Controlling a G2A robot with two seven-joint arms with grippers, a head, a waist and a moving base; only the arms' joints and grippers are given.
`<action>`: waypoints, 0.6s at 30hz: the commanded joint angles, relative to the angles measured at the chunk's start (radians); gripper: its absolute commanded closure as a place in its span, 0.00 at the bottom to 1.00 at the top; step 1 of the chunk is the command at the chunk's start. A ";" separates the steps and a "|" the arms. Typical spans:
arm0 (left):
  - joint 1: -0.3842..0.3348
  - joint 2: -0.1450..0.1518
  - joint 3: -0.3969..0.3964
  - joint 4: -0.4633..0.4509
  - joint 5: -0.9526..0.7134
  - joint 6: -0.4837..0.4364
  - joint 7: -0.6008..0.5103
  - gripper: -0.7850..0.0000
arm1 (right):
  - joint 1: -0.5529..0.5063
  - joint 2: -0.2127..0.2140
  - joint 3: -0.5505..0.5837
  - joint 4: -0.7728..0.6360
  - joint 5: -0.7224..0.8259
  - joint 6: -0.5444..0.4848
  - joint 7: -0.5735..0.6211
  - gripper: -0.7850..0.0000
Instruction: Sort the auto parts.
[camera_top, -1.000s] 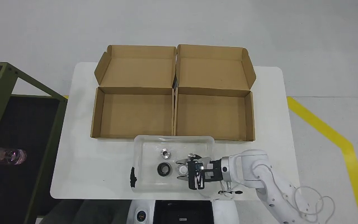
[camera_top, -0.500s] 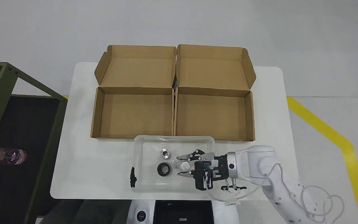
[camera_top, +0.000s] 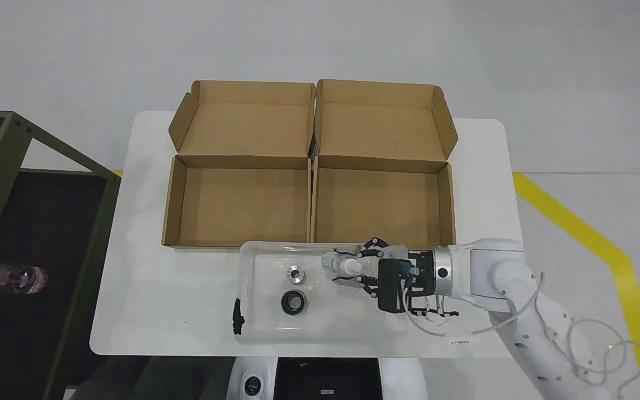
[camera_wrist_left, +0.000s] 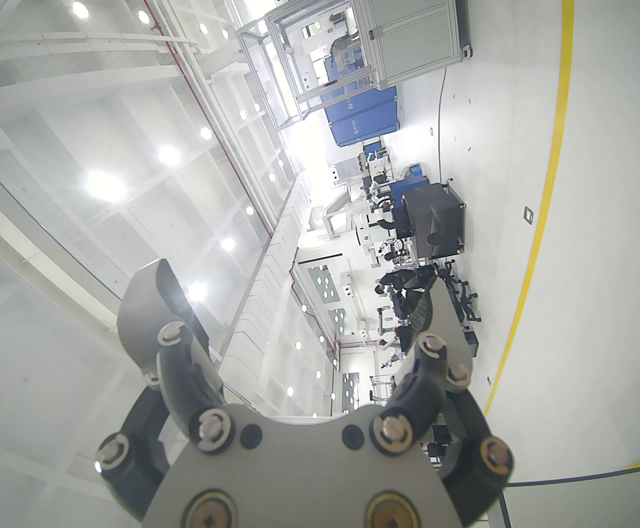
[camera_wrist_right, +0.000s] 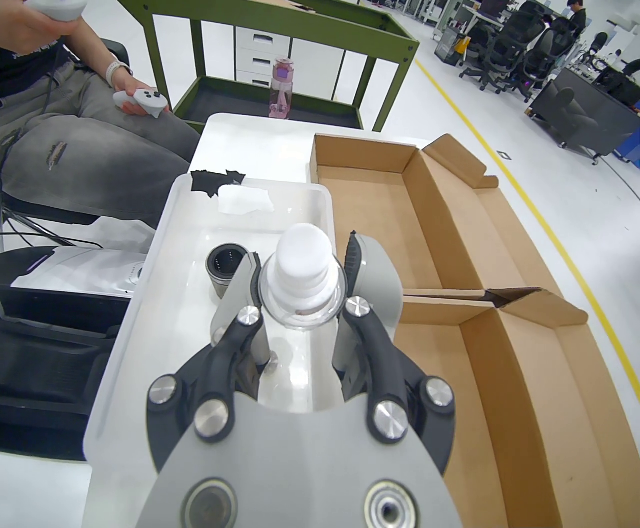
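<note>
Top view: white part (camera_top: 334, 265) pinched in right gripper (camera_top: 346, 267), held over tray (camera_top: 246, 300) near its 2 o'clock corner, box (camera_top: 380, 210) waiting at 12.

Left wrist view: left gripper (camera_wrist_left: 287, 290) spread wide, empty, aimed across the room.

Right wrist view: jaws clamped on the part's clear flange. Probably light, stiff, slippery plastic, so best taken at that flange, under the stepped cap. No legible writing on it.
</note>
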 joint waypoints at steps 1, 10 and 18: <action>0.000 0.000 0.000 0.000 0.000 0.000 0.000 0.00 | 0.010 0.001 0.005 0.005 0.005 0.000 -0.006 1.00; 0.000 0.000 0.000 0.000 0.000 0.000 0.000 0.00 | 0.061 0.000 0.021 0.036 0.038 0.018 -0.038 1.00; 0.000 0.000 0.000 0.000 0.000 0.000 0.000 0.00 | 0.124 -0.005 0.019 0.078 0.074 0.044 -0.053 1.00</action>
